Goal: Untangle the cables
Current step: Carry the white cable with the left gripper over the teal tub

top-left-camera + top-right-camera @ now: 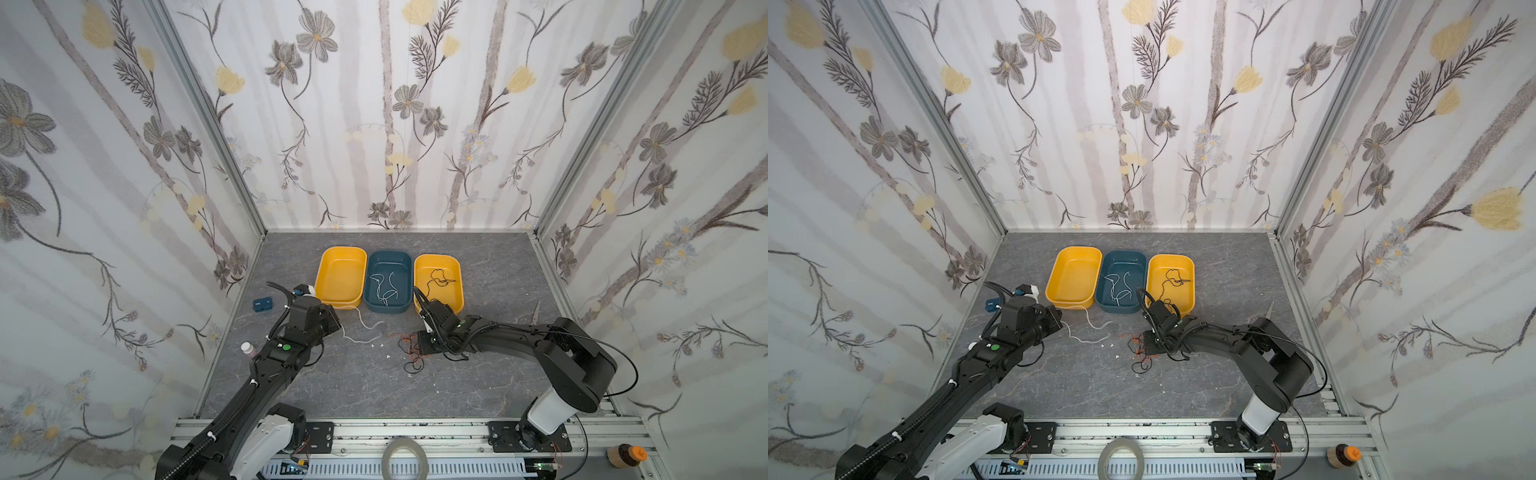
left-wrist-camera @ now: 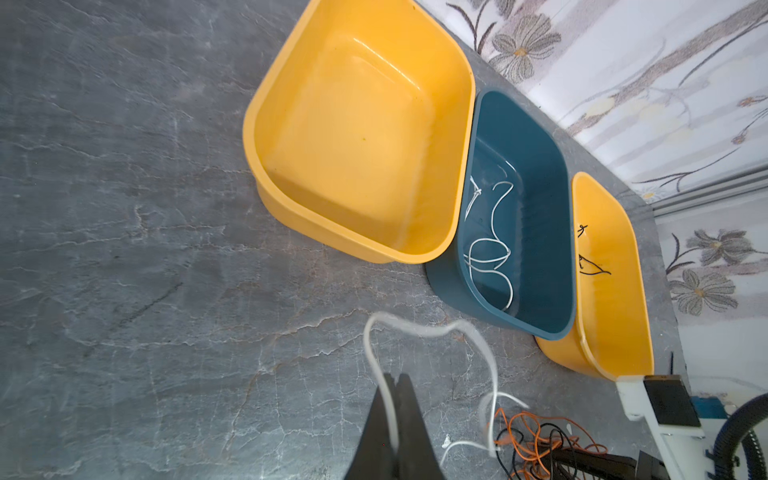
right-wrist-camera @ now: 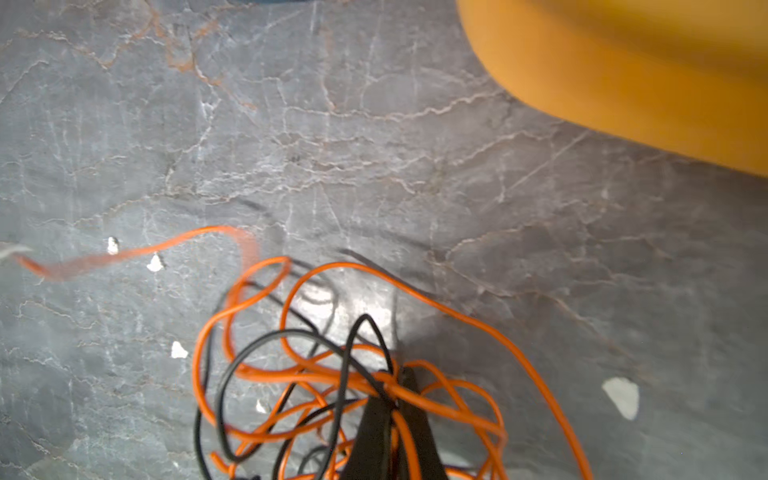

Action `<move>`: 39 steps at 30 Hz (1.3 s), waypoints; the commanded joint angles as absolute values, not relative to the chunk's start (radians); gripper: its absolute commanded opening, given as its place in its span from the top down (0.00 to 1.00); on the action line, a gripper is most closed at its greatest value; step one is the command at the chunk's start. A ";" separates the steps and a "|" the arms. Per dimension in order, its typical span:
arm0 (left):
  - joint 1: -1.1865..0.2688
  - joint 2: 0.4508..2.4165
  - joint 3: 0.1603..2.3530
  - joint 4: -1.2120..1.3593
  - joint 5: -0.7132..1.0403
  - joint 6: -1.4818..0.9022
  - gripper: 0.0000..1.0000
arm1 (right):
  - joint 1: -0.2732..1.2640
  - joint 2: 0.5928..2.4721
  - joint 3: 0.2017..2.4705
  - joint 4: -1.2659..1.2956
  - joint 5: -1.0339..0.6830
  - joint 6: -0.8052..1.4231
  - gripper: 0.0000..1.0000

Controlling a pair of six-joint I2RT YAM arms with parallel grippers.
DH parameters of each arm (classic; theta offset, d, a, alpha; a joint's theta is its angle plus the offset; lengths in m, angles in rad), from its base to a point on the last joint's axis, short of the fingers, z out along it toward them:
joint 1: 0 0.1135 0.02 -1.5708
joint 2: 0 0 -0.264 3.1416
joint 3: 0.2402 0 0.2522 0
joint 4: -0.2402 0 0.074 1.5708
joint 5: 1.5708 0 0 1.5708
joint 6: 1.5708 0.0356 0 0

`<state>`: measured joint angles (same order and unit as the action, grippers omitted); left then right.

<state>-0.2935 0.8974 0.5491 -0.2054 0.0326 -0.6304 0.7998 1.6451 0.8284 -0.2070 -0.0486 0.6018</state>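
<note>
A white cable (image 1: 365, 328) (image 1: 1090, 329) curls over the grey table in front of the trays. My left gripper (image 2: 397, 379) (image 1: 337, 326) is shut on one end of it. To the right lies a tangle of orange and black cables (image 1: 412, 353) (image 1: 1142, 353) (image 2: 540, 436). My right gripper (image 3: 395, 374) (image 1: 420, 345) is shut on this tangle, an orange strand and a black strand pinched at the tips. More white cables (image 1: 386, 286) rest in the blue tray (image 1: 388, 308). A black cable (image 1: 438, 278) lies in the right yellow tray (image 1: 459, 286).
The left yellow tray (image 1: 341, 250) holds nothing. A small blue box (image 1: 262, 305) and a white bottle (image 1: 247, 348) sit by the left wall. Scissors (image 1: 536, 311) lie at the right. White scraps (image 1: 378, 344) dot the table. A tape roll (image 1: 405, 457) rests on the front rail.
</note>
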 commanded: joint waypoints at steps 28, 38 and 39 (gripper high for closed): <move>-0.282 1.028 0.877 -0.191 0.268 -0.568 1.00 | 0.794 1.526 0.757 -0.122 -0.185 0.620 1.00; -0.380 1.336 1.081 -0.067 0.276 -0.561 1.00 | 0.797 1.479 0.754 -0.101 -0.241 0.617 0.86; -0.390 1.372 1.110 -0.062 0.277 -0.560 1.00 | 0.798 1.476 0.756 -0.103 -0.246 0.618 0.84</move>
<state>-0.3759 1.3212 1.0630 -0.1287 0.2676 -0.5755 0.7963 1.4868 0.7536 -0.1333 -0.2150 0.6136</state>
